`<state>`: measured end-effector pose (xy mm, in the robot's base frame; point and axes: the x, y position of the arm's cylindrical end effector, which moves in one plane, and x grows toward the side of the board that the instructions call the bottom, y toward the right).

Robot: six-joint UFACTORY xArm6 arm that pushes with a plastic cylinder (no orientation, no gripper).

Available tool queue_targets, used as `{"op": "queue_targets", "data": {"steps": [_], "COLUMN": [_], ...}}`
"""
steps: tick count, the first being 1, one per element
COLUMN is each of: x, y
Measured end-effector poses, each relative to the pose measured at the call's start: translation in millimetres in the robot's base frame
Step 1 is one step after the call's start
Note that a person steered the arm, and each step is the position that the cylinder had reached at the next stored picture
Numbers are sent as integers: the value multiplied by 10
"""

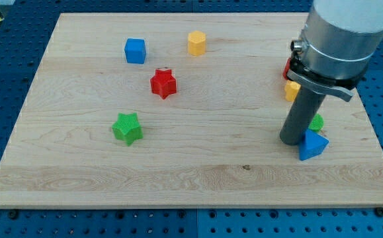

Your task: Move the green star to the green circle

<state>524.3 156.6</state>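
The green star (pixel 127 127) lies at the board's lower left of centre. The green circle (pixel 317 122) is at the view's right, mostly hidden behind my rod. My tip (pixel 292 141) rests on the board at the right, touching the left side of the blue triangle (pixel 312 145) and just left of and below the green circle. The tip is far to the right of the green star.
A red star (pixel 163 83) lies above and right of the green star. A blue cube (pixel 135 51) and a yellow hexagon (pixel 196 42) sit near the top. A yellow block (pixel 292 90) and a red block (pixel 288 68) peek out beside the arm. The board's right edge (pixel 376 142) is well away from the tip.
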Motion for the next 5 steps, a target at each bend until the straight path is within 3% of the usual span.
{"op": "queue_targets", "data": {"steps": [4,5], "x": [175,239], "y": [46,-556]}}
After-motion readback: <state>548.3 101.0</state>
